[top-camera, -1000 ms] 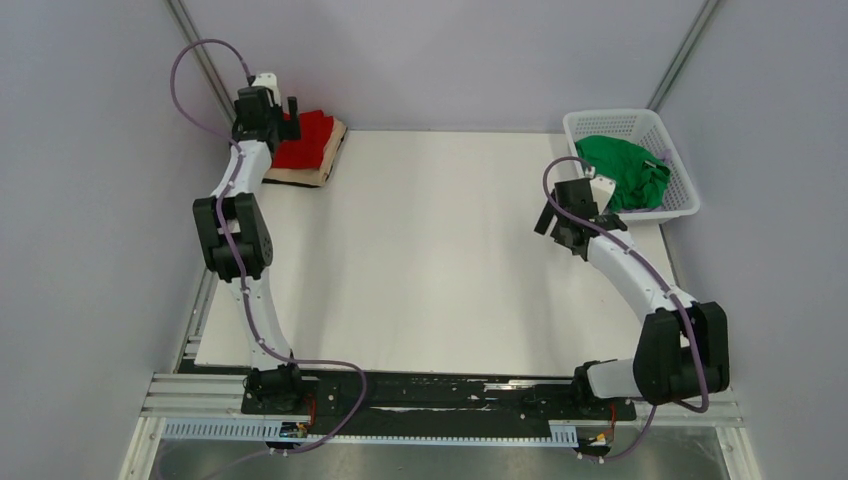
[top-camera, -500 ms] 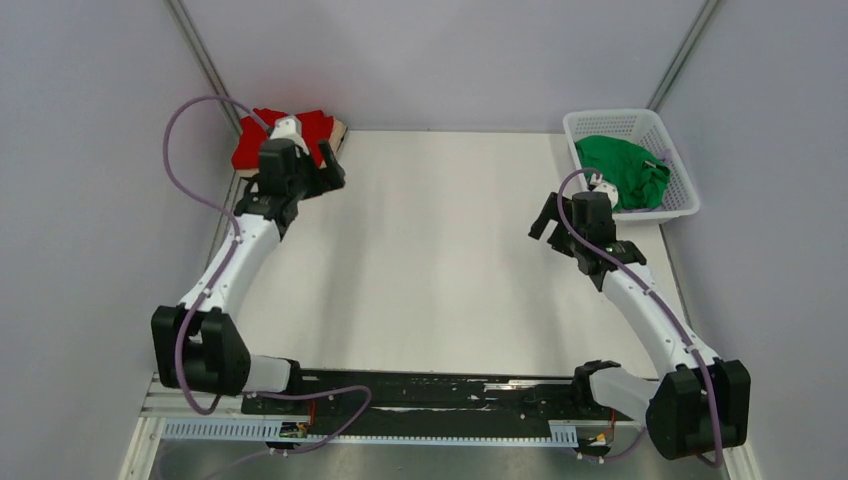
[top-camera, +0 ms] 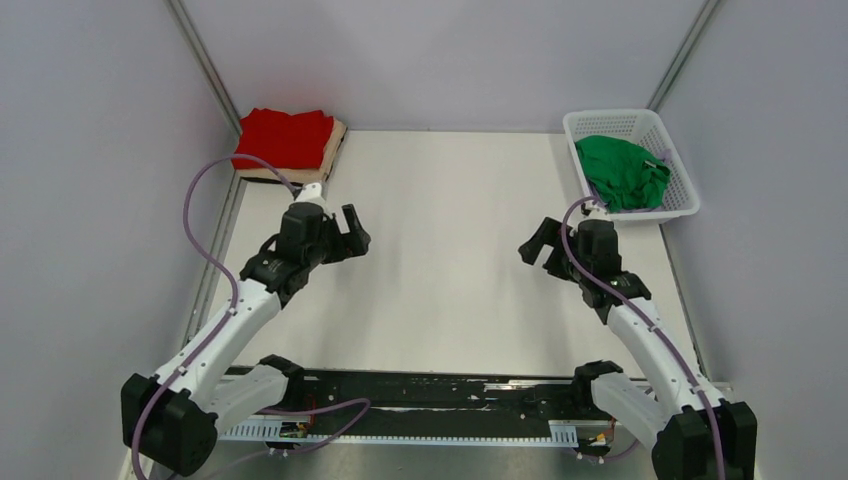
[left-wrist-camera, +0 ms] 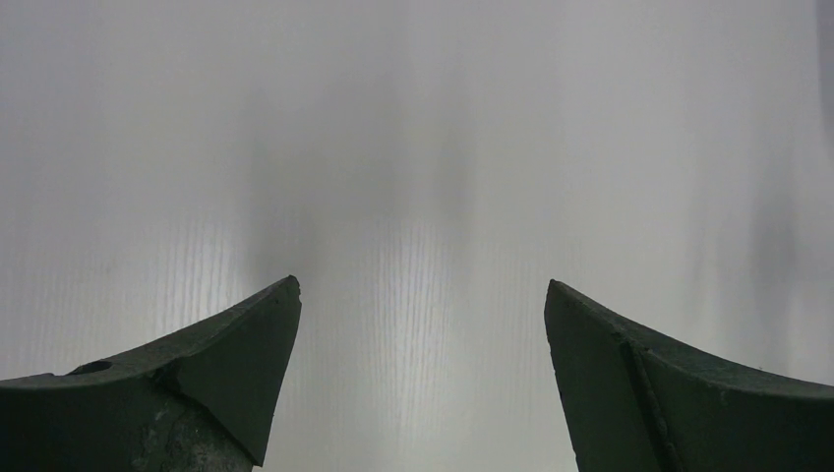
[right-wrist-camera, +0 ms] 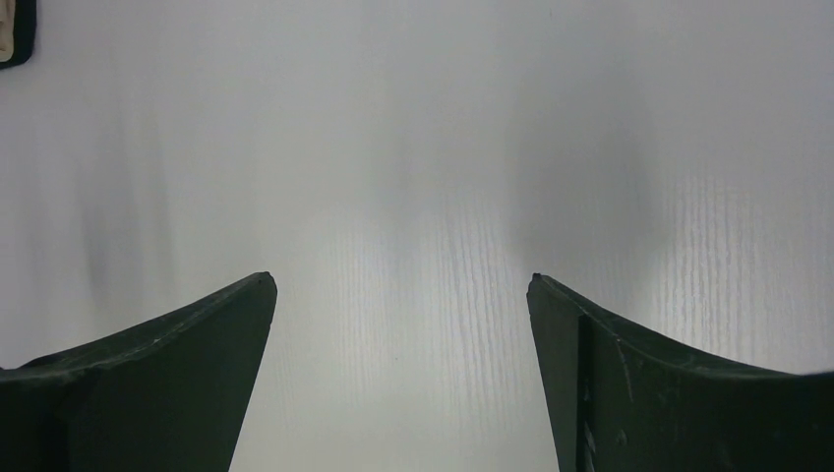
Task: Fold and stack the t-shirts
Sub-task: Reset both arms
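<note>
the left jaws stand released and wide with nothing between them, hovering over the white worktop (top-camera: 450, 200), and the right jaws are spread just as wide, also grasping nothing, over the same surface. well beyond the left jaws and off to their left, the red t-shirt (top-camera: 285, 138) lies folded on top of the tan t-shirt (top-camera: 334, 148). beyond the right jaws and off to their right, the green t-shirt (top-camera: 622, 170) lies crumpled inside the white basket (top-camera: 640, 121), apart from them.
</note>
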Tool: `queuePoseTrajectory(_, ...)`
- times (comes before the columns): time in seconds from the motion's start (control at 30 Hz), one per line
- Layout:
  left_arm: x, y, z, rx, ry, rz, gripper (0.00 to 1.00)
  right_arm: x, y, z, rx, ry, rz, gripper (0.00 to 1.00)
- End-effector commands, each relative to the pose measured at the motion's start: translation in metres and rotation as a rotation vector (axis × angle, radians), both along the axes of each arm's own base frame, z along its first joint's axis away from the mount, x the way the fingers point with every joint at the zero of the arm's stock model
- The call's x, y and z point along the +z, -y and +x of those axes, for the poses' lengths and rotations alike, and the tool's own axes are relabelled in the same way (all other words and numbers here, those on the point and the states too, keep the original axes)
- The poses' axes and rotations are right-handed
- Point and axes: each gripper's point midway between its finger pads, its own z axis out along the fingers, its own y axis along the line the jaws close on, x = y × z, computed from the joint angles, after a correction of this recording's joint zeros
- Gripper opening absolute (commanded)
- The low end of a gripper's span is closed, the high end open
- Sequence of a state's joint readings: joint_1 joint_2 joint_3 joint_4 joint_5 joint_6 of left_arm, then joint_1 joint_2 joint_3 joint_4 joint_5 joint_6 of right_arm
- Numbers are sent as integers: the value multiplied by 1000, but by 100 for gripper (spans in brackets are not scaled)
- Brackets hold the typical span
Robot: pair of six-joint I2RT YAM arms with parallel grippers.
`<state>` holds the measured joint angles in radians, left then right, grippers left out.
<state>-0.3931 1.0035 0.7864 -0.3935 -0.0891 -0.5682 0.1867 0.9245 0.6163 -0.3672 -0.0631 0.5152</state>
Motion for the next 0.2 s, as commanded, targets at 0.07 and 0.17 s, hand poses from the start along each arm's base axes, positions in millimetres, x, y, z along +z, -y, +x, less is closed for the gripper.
queuePoseTrajectory(0.07,18,-8,6,53,46,13,100,30,-5,11,2,126,49,100)
queuePoseTrajectory(0.17,18,-8,6,54,46,13,100,39,-3,12,-5,161,48,100)
